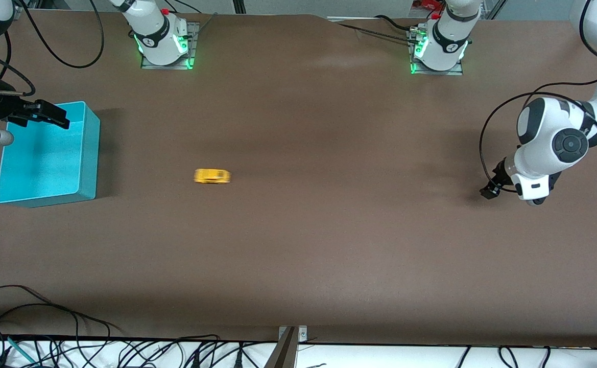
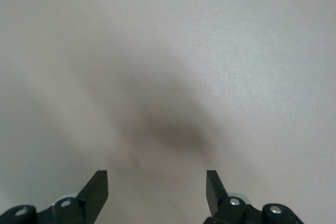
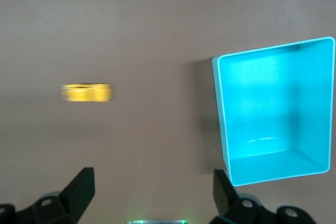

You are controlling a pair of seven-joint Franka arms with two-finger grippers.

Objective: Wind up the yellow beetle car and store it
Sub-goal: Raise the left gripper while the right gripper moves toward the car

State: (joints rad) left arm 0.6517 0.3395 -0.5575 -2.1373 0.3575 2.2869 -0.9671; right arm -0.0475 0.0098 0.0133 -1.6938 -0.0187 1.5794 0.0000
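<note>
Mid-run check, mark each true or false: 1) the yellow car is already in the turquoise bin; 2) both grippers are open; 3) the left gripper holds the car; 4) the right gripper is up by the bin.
1) False. The yellow beetle car sits on the table, beside the empty turquoise bin.
2) True. The left gripper and the right gripper both show fingers spread with nothing between.
3) False. It is empty, over bare table at the left arm's end.
4) True. It is over the bin's rim.
</note>
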